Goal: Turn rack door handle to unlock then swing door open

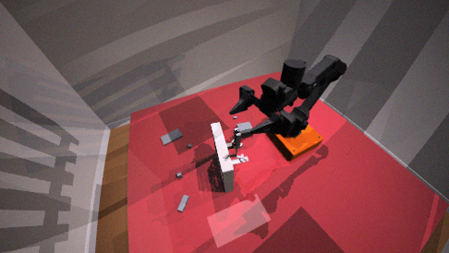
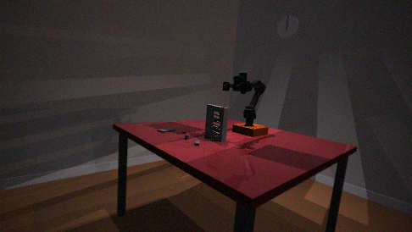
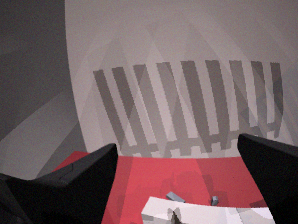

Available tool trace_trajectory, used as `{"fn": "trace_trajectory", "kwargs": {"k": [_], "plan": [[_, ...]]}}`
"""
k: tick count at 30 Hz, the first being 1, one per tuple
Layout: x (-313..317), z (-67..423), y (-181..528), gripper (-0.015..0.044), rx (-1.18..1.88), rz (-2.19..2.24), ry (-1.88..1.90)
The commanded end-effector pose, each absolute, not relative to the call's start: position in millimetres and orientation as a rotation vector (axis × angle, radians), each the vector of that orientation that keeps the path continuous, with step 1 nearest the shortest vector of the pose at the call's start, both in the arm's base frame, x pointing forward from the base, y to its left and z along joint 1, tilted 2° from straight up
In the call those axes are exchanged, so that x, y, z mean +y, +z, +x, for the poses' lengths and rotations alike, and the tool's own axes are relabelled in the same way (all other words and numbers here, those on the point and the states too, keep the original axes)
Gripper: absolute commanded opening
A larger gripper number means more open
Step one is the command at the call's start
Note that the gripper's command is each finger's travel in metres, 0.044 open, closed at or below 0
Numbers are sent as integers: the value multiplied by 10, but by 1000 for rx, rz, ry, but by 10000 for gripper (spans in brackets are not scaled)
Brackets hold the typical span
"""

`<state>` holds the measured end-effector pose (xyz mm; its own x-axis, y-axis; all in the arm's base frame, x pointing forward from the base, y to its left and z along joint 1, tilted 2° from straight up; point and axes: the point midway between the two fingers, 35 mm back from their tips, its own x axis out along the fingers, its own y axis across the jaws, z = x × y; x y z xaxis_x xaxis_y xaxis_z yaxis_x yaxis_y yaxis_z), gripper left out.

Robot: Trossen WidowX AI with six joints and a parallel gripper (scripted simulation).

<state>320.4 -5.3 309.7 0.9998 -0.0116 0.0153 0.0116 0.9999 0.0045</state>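
Observation:
The rack frame (image 1: 221, 150) (image 2: 209, 123) (image 3: 200, 214) stands upright on the red table (image 1: 323, 185) (image 2: 271, 178). A slim upright part that looks like the door's handle (image 1: 237, 138) stands on the frame's arm-facing side, with pale brackets near it. No door panel shows swung away from the frame; its exact angle and the handle's turn are too small to tell. My gripper (image 1: 235, 123) (image 2: 225, 86) (image 3: 180, 147) is open, with nothing between its fingers. It hangs above the rack on the arm's side and touches nothing. In the wrist view the rack's top lies low between the fingers.
The arm stands on an orange base (image 1: 302, 147) (image 2: 250, 129). Beyond the rack lie a flat grey plate (image 1: 171, 137) (image 2: 166, 130), a pale grey bar (image 1: 183, 203) and small grey blocks (image 1: 179, 174) (image 2: 197, 143). A grey block (image 1: 245, 126) shows just beyond the handle in the top view.

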Motion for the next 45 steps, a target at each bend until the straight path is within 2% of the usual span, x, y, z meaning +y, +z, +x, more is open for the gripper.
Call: {"fn": "trace_trajectory", "kwargs": {"k": [1,4,5,24,45], "plan": [[-55,3208,3094,374,-12,5,-12],[-85,3267,3051,295,43,10,-22],[-98,3290,3033,291,66,12,-26],[-361,3542,2649,291,509,68,-109],[-625,3423,2297,291,997,159,-206]]}}
